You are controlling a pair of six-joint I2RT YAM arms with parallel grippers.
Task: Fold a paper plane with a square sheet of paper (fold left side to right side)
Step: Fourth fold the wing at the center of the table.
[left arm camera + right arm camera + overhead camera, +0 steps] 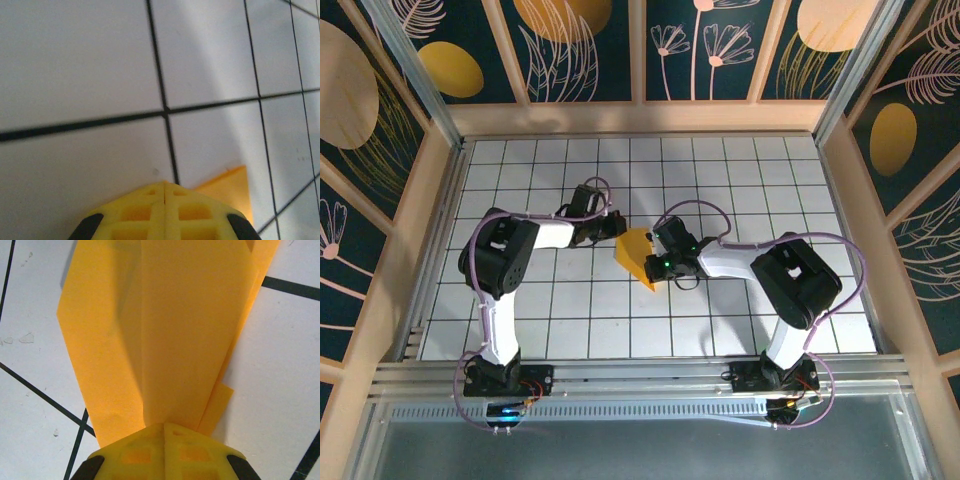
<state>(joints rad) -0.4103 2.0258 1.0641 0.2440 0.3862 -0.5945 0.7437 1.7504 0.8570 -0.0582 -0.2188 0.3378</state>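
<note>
Right wrist: right gripper (164,426) pinches paper (190,330).

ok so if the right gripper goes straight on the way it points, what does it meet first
The folded orange paper: it lies directly ahead of the shut right gripper, starting at its tips. Whether the tips already touch it is unclear from this view.
</note>
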